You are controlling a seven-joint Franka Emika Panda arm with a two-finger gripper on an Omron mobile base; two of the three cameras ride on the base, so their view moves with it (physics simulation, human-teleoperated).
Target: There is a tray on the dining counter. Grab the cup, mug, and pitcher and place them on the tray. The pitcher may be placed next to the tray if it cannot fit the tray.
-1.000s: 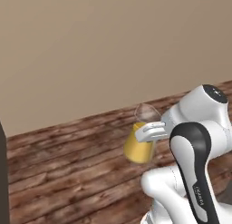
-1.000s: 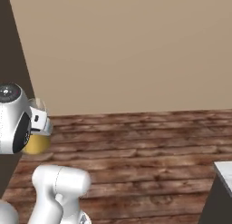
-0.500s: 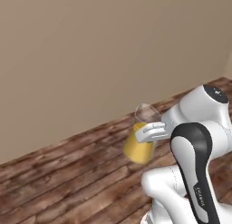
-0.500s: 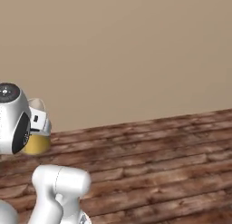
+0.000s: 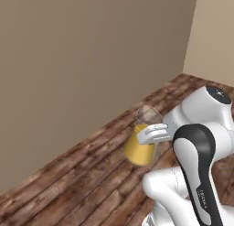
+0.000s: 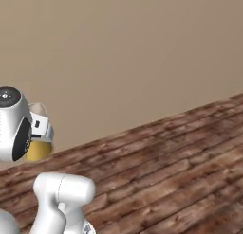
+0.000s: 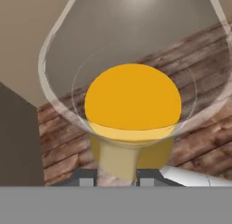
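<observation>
1. Against the earlier frames the whole backdrop has slid: in the left base view a wall corner (image 5: 191, 33) now stands at 1 o'clock with a paler wall beyond it, and the wooden floor (image 5: 91, 174) climbs more steeply toward that corner. The dark upright seen at the left edge a second ago is gone from both base views. That is the camera turning with the base, not things shifting.
2. The pitcher (image 5: 141, 142) sits at the same spot relative to the arm as before, held off the floor in front of the white arm link.
3. Room: in the left base view the beige wall (image 5: 82, 60) runs from 9 o'clock to 1 o'clock, with bare floorboards from 7 to 2 o'clock. In the right base view the floor (image 6: 166, 171) spreads open from 3 to 6 o'clock, wall above it.
4. In the hand view a dark grey panel (image 7: 16, 141) stands at 8 o'clock, close to the pitcher's side; how near it is cannot be judged.
5. The claw (image 7: 113, 177) is partly closed on the pitcher (image 7: 131, 100); its two dark fingertips (image 7: 84, 177) press either side of the glass at 6 o'clock, orange liquid filling the base beyond.
6. In the right base view the pitcher (image 6: 38, 150) peeks out at 9 o'clock, beside the arm's round joint.
</observation>
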